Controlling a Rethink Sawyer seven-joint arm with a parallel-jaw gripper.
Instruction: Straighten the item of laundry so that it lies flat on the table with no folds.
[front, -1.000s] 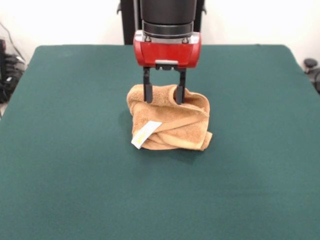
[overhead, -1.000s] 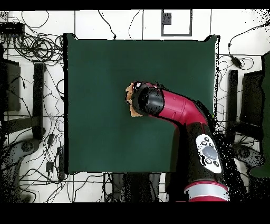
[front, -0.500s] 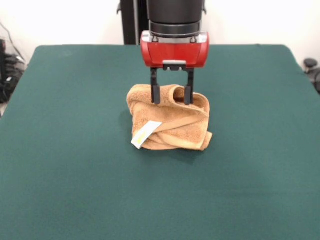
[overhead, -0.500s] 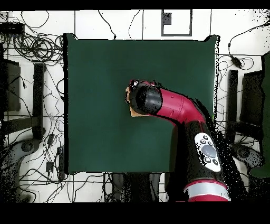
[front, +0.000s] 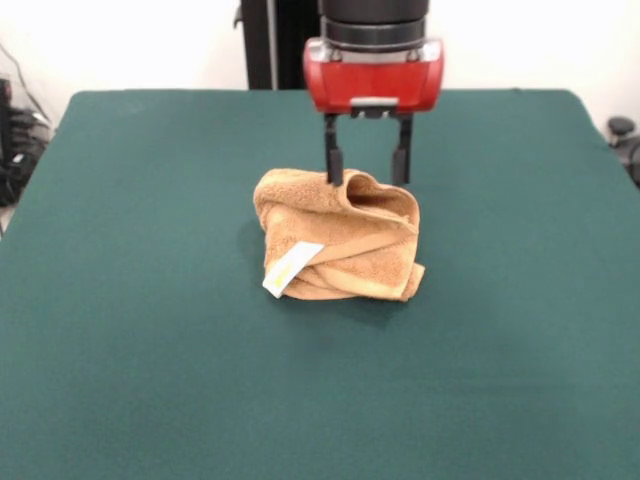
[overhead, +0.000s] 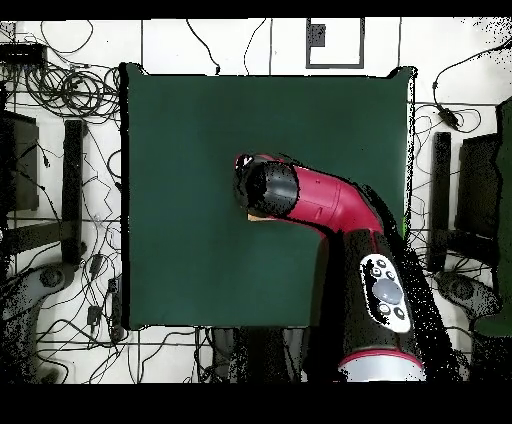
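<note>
Towel bunched on table, open pincer above

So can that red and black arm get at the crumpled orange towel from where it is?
Probably yes: the gripper hangs open just above the orange-tan terry towel, nothing between them.

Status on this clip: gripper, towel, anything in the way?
Gripper open, empty, above the towel's far edge. Towel bunched in folds mid-table, label showing. Nothing in the way.
</note>
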